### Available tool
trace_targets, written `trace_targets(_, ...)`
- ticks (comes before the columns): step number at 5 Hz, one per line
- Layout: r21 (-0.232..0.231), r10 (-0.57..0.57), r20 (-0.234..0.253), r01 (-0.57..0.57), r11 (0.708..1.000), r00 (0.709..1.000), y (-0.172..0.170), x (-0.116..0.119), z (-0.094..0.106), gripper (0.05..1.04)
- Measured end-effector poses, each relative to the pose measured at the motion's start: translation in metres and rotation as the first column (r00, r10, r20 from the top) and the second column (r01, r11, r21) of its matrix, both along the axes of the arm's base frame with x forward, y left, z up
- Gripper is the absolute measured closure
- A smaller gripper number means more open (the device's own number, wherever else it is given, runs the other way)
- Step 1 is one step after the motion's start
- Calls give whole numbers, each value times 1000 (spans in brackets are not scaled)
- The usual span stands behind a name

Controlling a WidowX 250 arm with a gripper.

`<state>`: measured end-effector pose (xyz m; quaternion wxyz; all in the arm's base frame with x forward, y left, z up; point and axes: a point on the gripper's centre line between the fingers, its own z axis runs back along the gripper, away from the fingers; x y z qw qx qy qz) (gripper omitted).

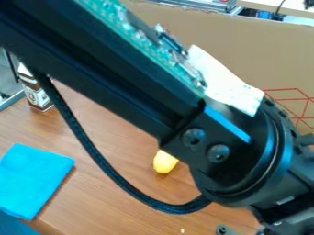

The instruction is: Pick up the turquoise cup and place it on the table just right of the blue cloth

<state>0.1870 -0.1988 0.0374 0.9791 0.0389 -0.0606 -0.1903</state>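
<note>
Camera above table, close behind arm, slanting down.

The bench [104, 193] is carrying one blue cloth [34, 179], one yellow object [164, 162], one brown-and-white carton [36, 94] and one tiny pale speck [182, 231]. One arm [92, 62] is bearing one green circuit board [138, 34], one white strip [222, 80] and one looping black cable [101, 160]. Two large round bolts [193, 137] are showing side by side. One brown panel [245, 50] is standing behind.

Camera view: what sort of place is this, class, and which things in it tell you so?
Probably a robotics lab or workshop: a black robot arm carries an exposed green circuit board, above a wood-look table with a plain brown panel behind.
</note>
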Motion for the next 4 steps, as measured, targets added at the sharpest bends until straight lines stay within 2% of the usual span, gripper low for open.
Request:
trace_targets(1,-42,-2,-8,1,999,1000,1,0,15,919)
trace_targets(2,-78,-5,8,6,997,1000,5,0,34,987)
trace_targets(3,-77,-8,18,9,997,1000,18,-5,60,989)
trace_targets(4,-83,32,77,-26,996,996,38,-11,94,989)
